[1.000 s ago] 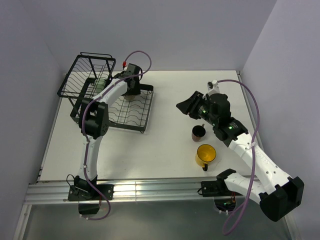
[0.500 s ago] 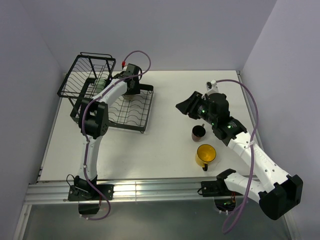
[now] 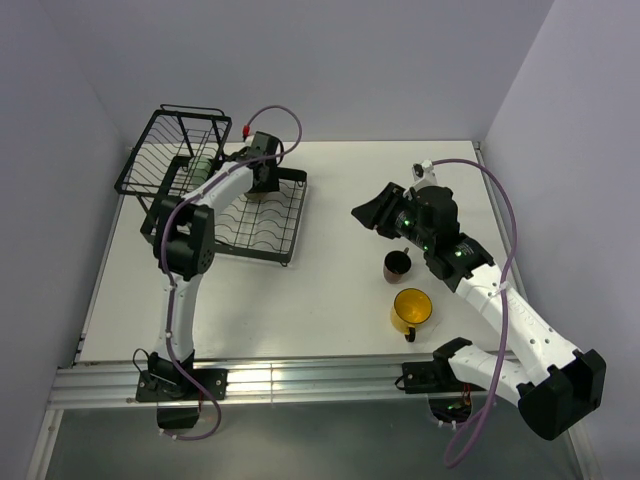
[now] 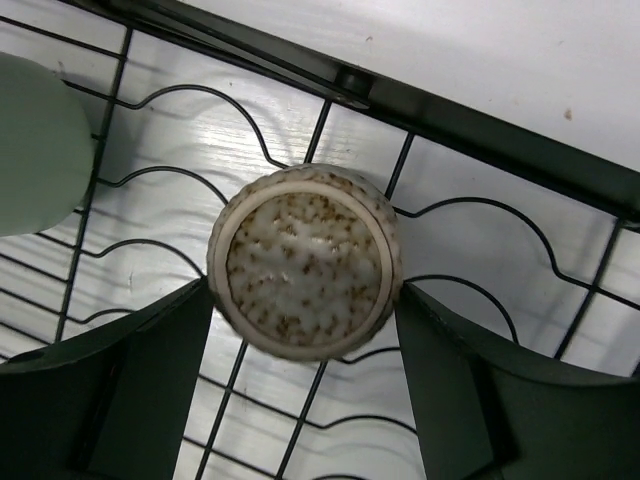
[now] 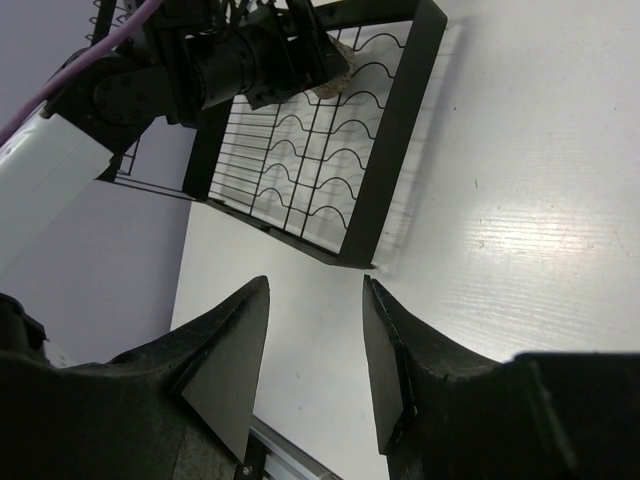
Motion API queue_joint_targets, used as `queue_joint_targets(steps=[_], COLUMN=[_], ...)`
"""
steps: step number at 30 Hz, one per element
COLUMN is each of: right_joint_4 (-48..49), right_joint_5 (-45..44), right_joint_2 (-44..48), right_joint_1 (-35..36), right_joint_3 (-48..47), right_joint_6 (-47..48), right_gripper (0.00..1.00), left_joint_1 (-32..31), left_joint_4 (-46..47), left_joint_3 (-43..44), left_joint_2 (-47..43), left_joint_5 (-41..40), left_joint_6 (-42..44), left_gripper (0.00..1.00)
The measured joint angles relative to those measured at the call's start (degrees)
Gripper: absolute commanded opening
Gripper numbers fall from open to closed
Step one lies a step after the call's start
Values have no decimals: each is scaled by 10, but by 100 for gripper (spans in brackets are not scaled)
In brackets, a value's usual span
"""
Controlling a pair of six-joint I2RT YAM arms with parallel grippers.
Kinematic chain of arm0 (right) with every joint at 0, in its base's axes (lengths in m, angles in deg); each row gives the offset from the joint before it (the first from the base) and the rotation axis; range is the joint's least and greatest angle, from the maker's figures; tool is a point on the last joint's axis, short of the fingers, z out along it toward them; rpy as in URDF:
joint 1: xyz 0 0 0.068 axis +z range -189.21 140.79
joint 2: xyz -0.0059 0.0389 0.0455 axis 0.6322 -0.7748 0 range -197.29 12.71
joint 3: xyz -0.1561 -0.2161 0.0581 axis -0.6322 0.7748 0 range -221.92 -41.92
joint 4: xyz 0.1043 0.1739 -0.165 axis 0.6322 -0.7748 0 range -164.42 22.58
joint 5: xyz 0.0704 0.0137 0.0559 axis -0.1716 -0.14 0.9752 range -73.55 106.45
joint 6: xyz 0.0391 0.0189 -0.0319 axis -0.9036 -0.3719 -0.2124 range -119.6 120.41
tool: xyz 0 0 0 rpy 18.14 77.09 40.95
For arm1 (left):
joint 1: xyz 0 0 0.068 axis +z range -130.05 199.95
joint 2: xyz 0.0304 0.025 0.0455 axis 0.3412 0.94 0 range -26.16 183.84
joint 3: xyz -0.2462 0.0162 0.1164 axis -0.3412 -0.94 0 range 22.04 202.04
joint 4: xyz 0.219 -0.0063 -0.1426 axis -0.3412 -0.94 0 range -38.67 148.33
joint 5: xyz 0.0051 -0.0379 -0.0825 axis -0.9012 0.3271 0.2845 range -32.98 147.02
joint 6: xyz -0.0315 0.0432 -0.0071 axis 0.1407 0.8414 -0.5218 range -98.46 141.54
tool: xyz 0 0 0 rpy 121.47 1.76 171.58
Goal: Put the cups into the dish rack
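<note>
Left gripper [image 4: 303, 292] stands spread around beige speckled cup [image 4: 305, 255] on dish rack [image 4: 470, 125], pale green tumbler [image 4: 40, 140] beside.

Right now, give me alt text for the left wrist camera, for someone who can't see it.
A beige speckled cup sits end-on on the wavy slots of the black wire rack, between the two dark fingers of the left gripper; whether they touch it is unclear. A pale green cup shows at the left edge.

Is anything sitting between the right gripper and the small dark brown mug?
Nothing visible. The open right gripper hangs just behind the small dark brown mug, only bare white table between them; the yellow handled mug sits on its near side, off that path.
</note>
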Motion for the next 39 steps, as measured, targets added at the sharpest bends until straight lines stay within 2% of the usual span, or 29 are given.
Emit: queue_joint_targets(steps=[11,17,23,31,39], right_joint_4=[0,0,0,-3,-5], right_joint_5=[0,-2,-5,-16,-22], right_joint_2=[0,0,2,9,12], right_joint_1=[0,0,0,0,0], right_joint_3=[0,0,0,0,0], right_joint_6=[0,0,0,7,11], right_gripper=[49,38,38,37,37], left_joint_1=[-48,-66,-62,-57,-42], left_joint_4=[48,73,82,83,77], left_joint_3=[-45,-47,-16,9,13], left_joint_2=[-92,-92,-42,19,23], left_joint_5=[-28,-4,7,14,5], left_joint_6=[9,18,21,22,20], left_gripper=[75,49,37,31,30])
